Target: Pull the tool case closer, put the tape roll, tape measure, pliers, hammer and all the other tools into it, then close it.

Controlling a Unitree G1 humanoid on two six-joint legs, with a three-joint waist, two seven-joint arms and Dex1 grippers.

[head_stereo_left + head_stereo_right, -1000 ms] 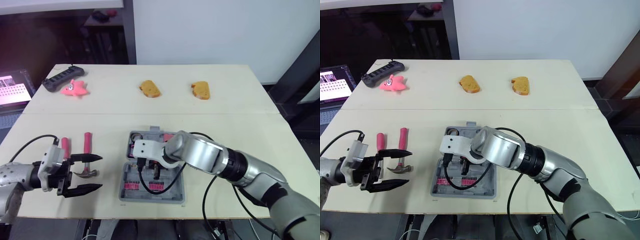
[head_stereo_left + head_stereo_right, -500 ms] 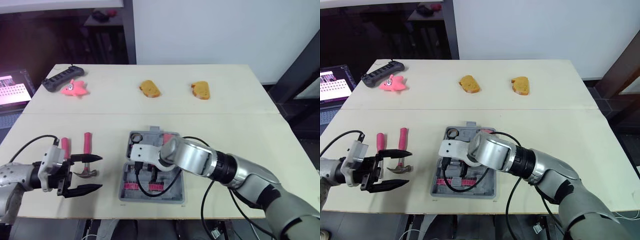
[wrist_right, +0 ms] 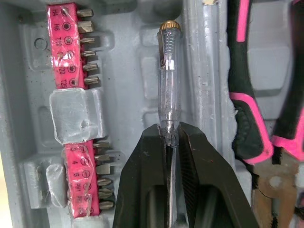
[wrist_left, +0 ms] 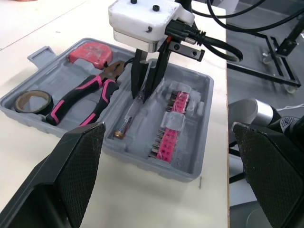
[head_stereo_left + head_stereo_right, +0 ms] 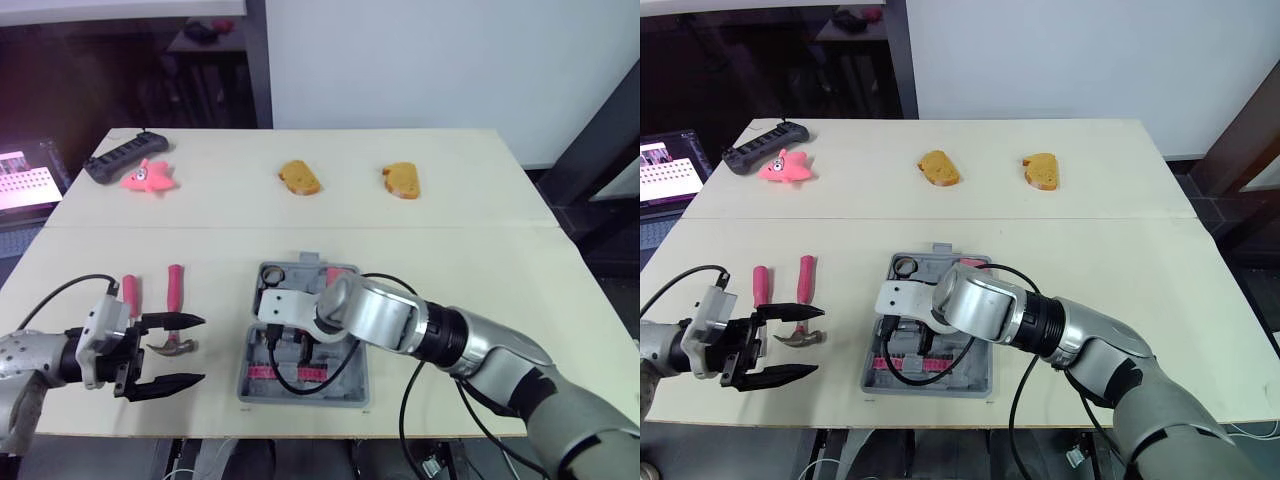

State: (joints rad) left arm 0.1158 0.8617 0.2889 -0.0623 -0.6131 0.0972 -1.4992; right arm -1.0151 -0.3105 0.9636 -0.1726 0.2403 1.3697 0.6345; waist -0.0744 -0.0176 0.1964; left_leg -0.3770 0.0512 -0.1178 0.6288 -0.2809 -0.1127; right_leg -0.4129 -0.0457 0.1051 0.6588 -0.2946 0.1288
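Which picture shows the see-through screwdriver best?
The right wrist view: the clear screwdriver lies close up, pinched by the right gripper. The left wrist view shows it smaller, inside the tool case. In the eye views the right arm covers it.

The grey tool case (image 5: 300, 393) lay open on the table, holding the tape roll (image 4: 32, 100), red tape measure (image 4: 92, 53), pink-handled pliers (image 4: 88, 95) and pink bit strips (image 3: 71, 47). The right gripper (image 3: 169, 130) pinched a clear screwdriver (image 3: 169, 90) in its slot. The hammer (image 5: 175, 285) lay left of the case.
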